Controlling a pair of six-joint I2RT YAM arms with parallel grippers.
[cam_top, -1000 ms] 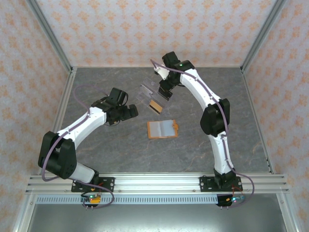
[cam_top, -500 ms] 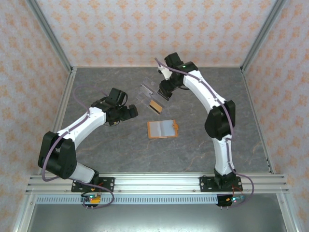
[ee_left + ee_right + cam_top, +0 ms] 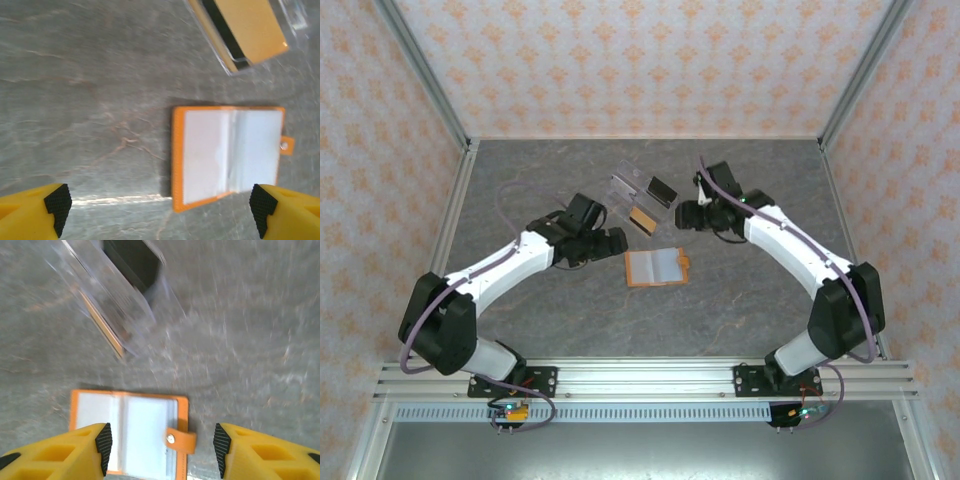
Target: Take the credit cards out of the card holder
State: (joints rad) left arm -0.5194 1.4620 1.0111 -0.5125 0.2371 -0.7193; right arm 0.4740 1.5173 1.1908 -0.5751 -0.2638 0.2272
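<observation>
The orange card holder (image 3: 657, 268) lies open on the table, its pale grey-white pockets facing up and its snap tab (image 3: 181, 438) on the right. Behind it lie a tan card with a dark stripe (image 3: 642, 220) and a black card (image 3: 663, 190). My left gripper (image 3: 616, 240) hovers open just left of the holder (image 3: 229, 156), nothing between its fingers. My right gripper (image 3: 683, 213) is open above and behind the holder (image 3: 129, 436), also holding nothing. In the left wrist view the tan card (image 3: 250, 27) sits at the top.
A clear transparent plastic piece (image 3: 624, 192) lies beside the two loose cards, partly over the tan one (image 3: 102, 327); it also appears as a blurred clear plastic piece (image 3: 107, 295) next to the black card (image 3: 132, 260). Metal frame rails and patterned walls enclose the grey marbled table (image 3: 540, 300).
The right arm swung from the back, off the black card, to the right and nearer the holder. The left gripper moved right toward the holder's left edge.
</observation>
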